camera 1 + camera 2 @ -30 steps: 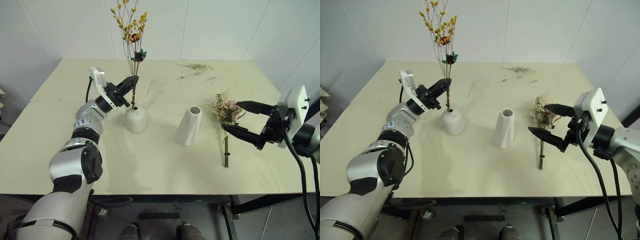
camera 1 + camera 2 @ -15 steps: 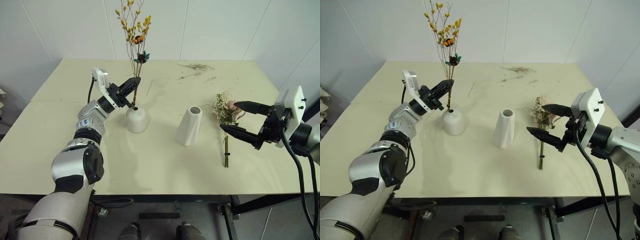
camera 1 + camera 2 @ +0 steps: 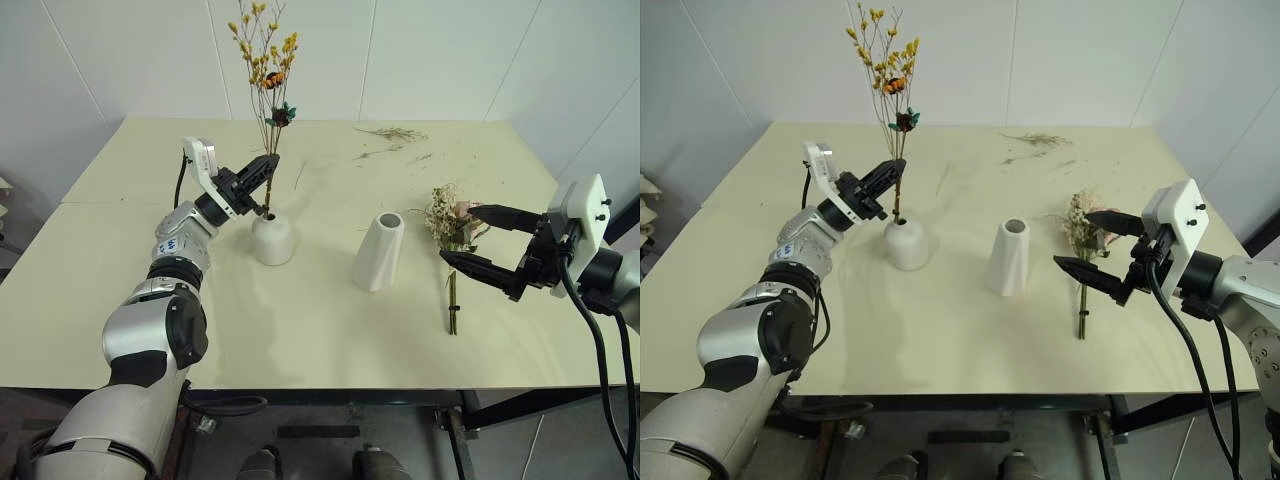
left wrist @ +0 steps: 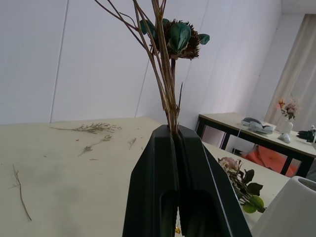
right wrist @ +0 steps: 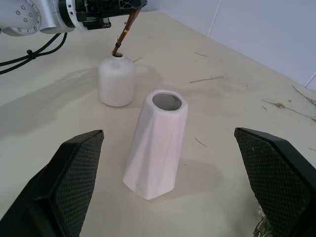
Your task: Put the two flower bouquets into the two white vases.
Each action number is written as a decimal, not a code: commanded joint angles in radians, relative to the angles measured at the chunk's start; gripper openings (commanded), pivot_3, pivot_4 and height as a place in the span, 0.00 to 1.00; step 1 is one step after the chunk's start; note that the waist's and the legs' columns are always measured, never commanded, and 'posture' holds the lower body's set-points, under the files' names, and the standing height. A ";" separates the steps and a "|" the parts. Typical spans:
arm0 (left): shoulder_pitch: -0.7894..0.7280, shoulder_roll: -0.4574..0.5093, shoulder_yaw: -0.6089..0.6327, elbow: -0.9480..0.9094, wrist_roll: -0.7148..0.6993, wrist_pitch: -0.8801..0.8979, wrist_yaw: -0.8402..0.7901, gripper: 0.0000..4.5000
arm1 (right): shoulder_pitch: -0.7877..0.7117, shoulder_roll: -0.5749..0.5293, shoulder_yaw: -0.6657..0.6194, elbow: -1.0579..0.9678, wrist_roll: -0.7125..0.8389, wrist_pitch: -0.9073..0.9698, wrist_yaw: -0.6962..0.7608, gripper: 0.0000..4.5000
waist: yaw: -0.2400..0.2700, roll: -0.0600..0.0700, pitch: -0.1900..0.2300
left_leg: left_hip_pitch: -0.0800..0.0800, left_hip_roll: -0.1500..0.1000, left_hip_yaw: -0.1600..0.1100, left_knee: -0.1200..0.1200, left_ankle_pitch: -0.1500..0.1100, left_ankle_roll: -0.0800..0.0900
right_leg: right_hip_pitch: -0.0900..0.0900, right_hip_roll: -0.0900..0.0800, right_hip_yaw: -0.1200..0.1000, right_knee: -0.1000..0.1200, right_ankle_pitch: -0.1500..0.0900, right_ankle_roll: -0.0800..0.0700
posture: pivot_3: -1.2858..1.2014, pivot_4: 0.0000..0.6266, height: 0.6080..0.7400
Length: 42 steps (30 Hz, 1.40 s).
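Left wrist view has the left gripper (image 4: 174, 136) with its fingers pressed together on the sprig (image 4: 165, 74) stems, the blossoms rising well above the fingertips; from the head views the stem ends are already down in the neck of the round vase (image 3: 272, 238), just below those fingers; the risk here is a release while the stems lean, since the sprig is tall and top-heavy and could tip the small vase or spring out, and a sideways pull before letting go could drag the vase over; the right gripper (image 3: 1102, 250) hangs with fingers spread wide, the bunch (image 3: 1086, 232) lying flat on the table (image 3: 940, 330) just beyond and between the fingertips, untouched; the tall vase (image 5: 156, 143) stands near, ahead of the fingers in the right wrist view; closing on the flower heads instead of the stem could crush the dried blooms, and swinging the bunch across could knock the tall vase, which looks easy to topple.
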 commanded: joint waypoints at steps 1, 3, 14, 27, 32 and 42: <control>-0.016 0.009 0.014 -0.014 -0.014 0.005 -0.027 0.01 | 0.003 0.006 -0.032 -0.034 0.010 -0.010 -0.012 1.00 | 0.000 0.000 0.000 | 0.000 0.000 0.000 0.000 0.000 0.000 | 0.000 0.000 0.000 0.000 0.000 0.000 | 0.52 0.24 1.00; -0.021 0.010 0.015 -0.015 -0.015 0.008 -0.038 0.01 | 0.003 0.007 -0.031 -0.034 0.010 -0.010 -0.012 1.00 | 0.000 0.000 0.000 | 0.000 0.000 0.000 0.000 0.000 0.000 | 0.000 0.000 0.000 0.000 0.000 0.000 | 0.52 0.24 1.00; -0.038 0.007 0.017 -0.019 -0.017 0.013 -0.055 0.01 | 0.000 0.018 -0.024 -0.037 0.006 -0.013 -0.014 1.00 | 0.001 0.000 0.000 | 0.000 0.000 0.000 0.000 0.000 0.000 | 0.000 0.000 0.000 0.000 0.000 0.000 | 0.52 0.24 1.00; -0.052 0.012 0.012 -0.015 -0.007 0.008 -0.042 0.01 | 0.011 0.028 -0.026 -0.047 0.006 -0.013 -0.027 1.00 | 0.000 0.000 0.000 | 0.000 0.000 0.000 0.000 0.000 0.000 | 0.000 0.000 0.000 0.000 0.000 0.000 | 0.52 0.24 1.00; -0.047 0.013 0.015 -0.006 -0.004 0.007 -0.009 0.01 | 0.013 0.032 -0.025 -0.051 0.006 -0.011 -0.032 1.00 | 0.000 0.000 0.000 | 0.000 0.000 0.000 0.000 0.000 0.000 | 0.000 0.000 0.000 0.000 0.000 0.000 | 0.52 0.24 1.00; -0.044 -0.006 0.009 -0.002 0.005 0.009 0.020 0.01 | 0.022 0.031 -0.035 -0.060 0.009 -0.007 -0.044 1.00 | 0.000 0.000 0.000 | 0.000 0.000 0.000 0.000 0.000 0.000 | 0.000 0.000 0.000 0.000 0.000 0.000 | 0.52 0.24 1.00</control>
